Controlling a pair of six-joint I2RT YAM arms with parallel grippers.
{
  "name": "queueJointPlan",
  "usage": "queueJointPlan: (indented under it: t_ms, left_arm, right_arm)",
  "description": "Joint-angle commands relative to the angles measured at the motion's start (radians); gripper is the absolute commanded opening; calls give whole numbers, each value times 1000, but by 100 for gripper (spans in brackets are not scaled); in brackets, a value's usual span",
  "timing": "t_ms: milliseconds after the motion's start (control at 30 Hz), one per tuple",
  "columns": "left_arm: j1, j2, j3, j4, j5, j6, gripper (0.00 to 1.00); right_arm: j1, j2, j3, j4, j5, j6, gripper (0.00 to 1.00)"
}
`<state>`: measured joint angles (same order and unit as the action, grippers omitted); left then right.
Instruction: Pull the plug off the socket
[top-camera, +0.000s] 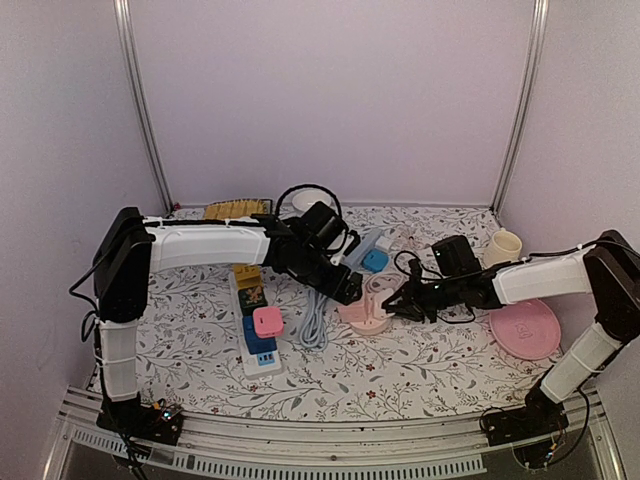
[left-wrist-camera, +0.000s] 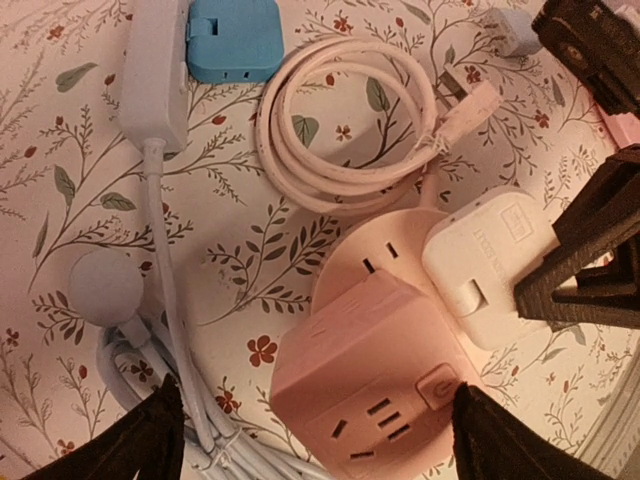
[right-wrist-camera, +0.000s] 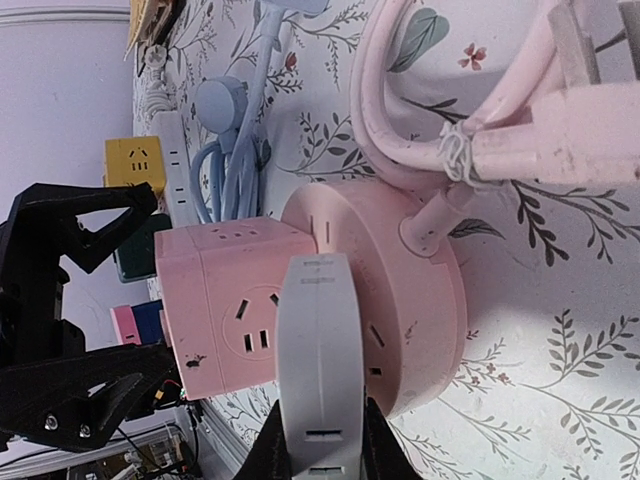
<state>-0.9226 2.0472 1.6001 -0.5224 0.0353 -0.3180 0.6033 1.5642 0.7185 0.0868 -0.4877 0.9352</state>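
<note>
- Overhead, the pink socket (top-camera: 365, 318) is seen as a round base with a cube (top-camera: 352, 312) stacked on it. The left gripper (top-camera: 346, 289) is held open over the socket's left end, at the cube. The right gripper (top-camera: 401, 303) is brought up against its right side.
- From the left wrist, the white plug (left-wrist-camera: 490, 262) is shown as a glossy rounded block with a rectangle recessed in its top. It is seated on the socket's round base, just right of the cube. The left gripper is spread wide, one finger on each side of the cube, and nothing is grasped. Dark fingers (left-wrist-camera: 575, 272) of the right gripper are pressed against the plug.
- From the right wrist, the plug is seen edge-on as a narrow pale slab lying flush on the socket's flat face beside the cube. Its outer end is clamped between the right gripper's fingers.
</note>
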Motion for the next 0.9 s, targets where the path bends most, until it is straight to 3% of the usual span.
queueJointPlan:
  t_ms: [0, 300, 600, 867]
  left_arm:
    - [-13, 69, -17, -90, -31, 12, 93]
    - [-14, 71, -40, -100, -31, -4, 93]
    - [-15, 71, -75, -100, -45, -16, 93]
    - [-14, 70, -108, -100, -78, -24, 93]
  right_arm:
    - [40, 1, 88, 177, -81, -34, 3]
    - [41, 26, 87, 263, -100, 54, 3]
    - [36, 63, 32, 509, -124, 199, 3]
    - [37, 56, 26, 579, -121, 203, 3]
